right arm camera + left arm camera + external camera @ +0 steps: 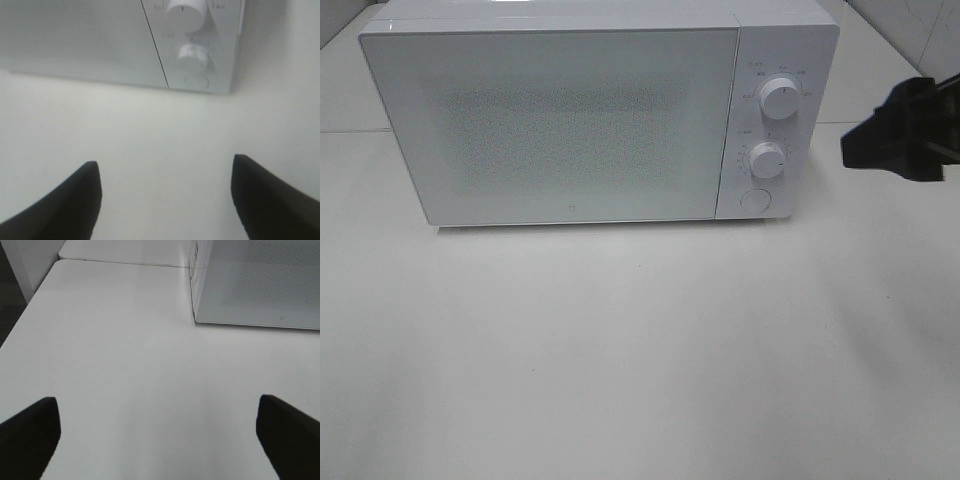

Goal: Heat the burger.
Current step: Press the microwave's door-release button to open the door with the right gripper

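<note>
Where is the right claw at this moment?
The right claw hangs open at the right edge of the exterior high view, just right of the control panel of the microwave, about level with its lower knob.

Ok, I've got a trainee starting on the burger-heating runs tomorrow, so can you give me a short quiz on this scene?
1. True or false: the microwave stands open.
2. Seen from the high view, where on its front are the upper knob and the lower knob? A: at the left. B: at the right. C: in the middle.
3. Fill in: the right hand has its fingers ___, with nothing between them.
Key: 1 false; 2 B; 3 apart.
</note>
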